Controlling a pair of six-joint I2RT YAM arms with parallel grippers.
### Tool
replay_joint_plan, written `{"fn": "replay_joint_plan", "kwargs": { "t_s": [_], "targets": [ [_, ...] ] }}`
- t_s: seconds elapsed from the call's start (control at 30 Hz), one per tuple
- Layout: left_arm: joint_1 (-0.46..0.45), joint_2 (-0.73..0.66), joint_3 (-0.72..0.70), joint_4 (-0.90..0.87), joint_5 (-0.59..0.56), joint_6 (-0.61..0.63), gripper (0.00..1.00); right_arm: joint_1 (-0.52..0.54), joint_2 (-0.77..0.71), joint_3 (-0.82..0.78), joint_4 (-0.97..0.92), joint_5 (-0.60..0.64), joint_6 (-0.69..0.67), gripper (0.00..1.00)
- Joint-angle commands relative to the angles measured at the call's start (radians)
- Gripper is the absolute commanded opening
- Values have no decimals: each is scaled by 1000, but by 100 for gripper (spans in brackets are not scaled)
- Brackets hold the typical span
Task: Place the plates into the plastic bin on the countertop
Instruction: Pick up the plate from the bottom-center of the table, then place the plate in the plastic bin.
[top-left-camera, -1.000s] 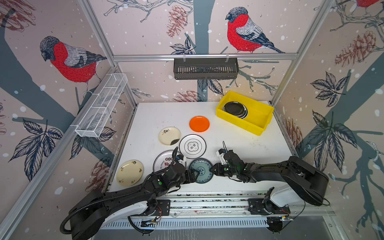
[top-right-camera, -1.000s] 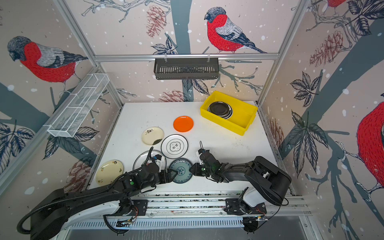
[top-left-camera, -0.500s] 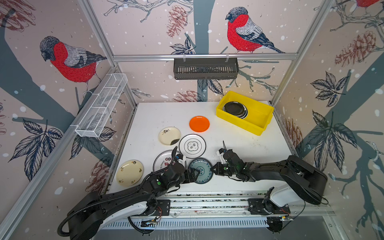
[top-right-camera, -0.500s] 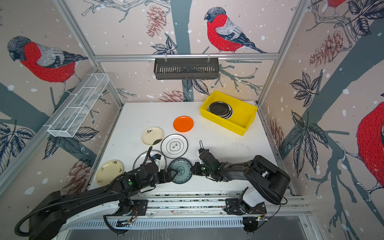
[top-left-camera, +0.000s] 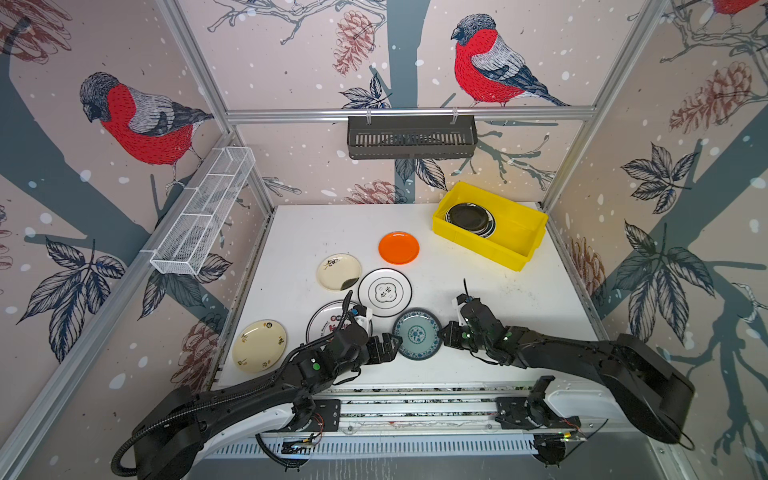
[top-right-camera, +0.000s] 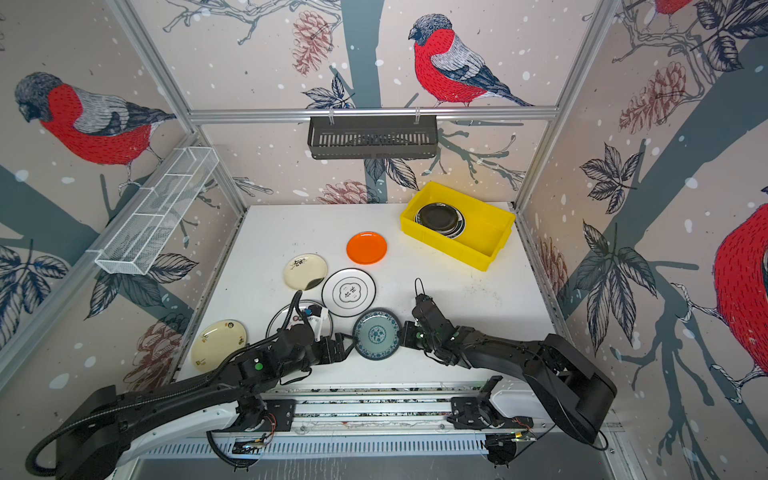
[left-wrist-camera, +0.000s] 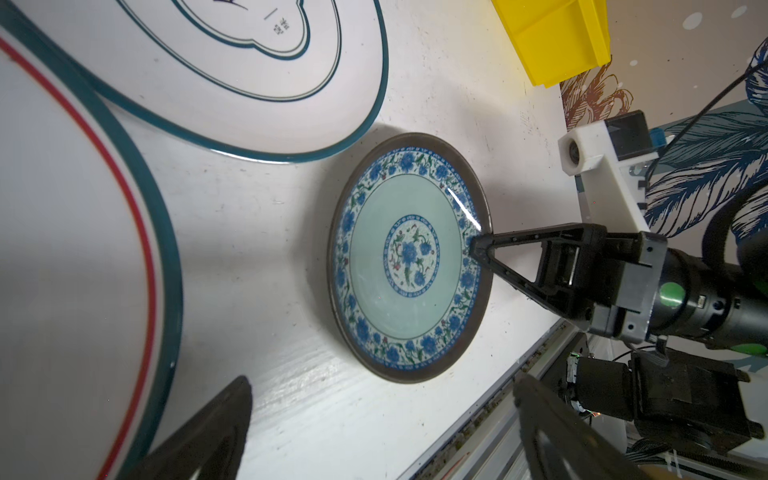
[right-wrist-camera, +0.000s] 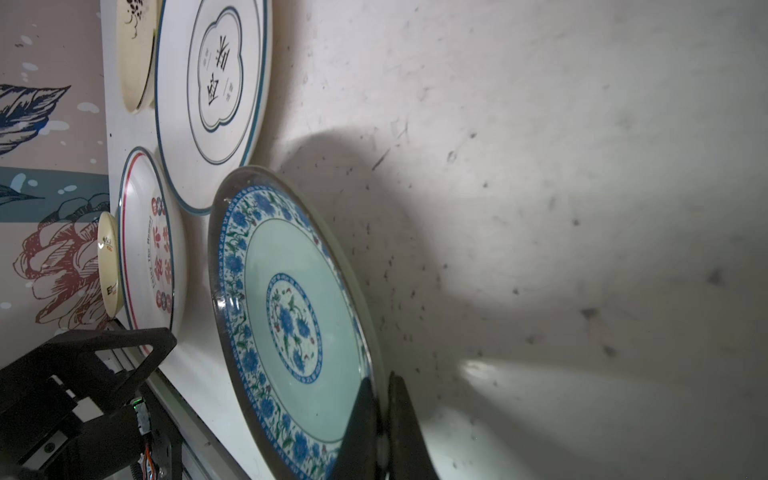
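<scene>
White speckled counter (top-left-camera: 478, 299), edged by aluminium rails, inside walls papered with red-breasted birds.

- Yellow bin (top-left-camera: 490, 251): far right corner of the counter, set at an angle. It holds a stack of dark plates (top-left-camera: 467, 216) at its far-left end (count not legible).
- Orange plate (top-left-camera: 398, 247): flat on the counter, near the bin but apart from it.
- Cream floral plate (top-left-camera: 338, 272) and white dark-rimmed plate (top-left-camera: 385, 292): just beside each other, mid-counter.
- White plate with red characters (top-left-camera: 328, 326): towards the front, partly hidden under the left arm.
- Cream plate (top-left-camera: 259, 345): alone by the counter's left edge.
- Teal-patterned plate (top-left-camera: 417, 333): near the front edge, between the two hands.
- Right hand (left-wrist-camera: 476, 245): closed on the teal-patterned plate's rim, one finger on the upper face and one beneath.
- Left hand (top-left-camera: 392, 347): spread wide and holding nothing, its tips just beside the same plate's opposite edge (contact cannot be told).
- Fixtures: black slatted basket (top-left-camera: 411, 137) hung on the back rail; white wire basket (top-left-camera: 203, 212) along the left wall.
</scene>
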Motion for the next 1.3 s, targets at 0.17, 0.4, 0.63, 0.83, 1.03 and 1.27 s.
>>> {"fn": "replay_joint_plan", "kwargs": {
  "t_s": [0.17,0.4,0.63,0.83,1.03,1.27],
  "targets": [
    [-1,19,36,46,-21,31,97,-142,-159,18,-98,-7,-33,1],
    [-1,38,64,93,-56,71,98,-307,-228,86,-110,-72,-38,1],
    [15,81,154,100,-86,141,98,-431,-129,218,-118,-124,-25,0],
    [116,148,258,83,-35,231,98,-514,-15,379,-136,-143,-46,0],
    [167,229,405,22,-14,360,98,-613,130,593,-161,-94,-75,0],
    [232,323,478,73,90,409,98,-705,359,783,-133,-67,-65,0]
  ]
}}
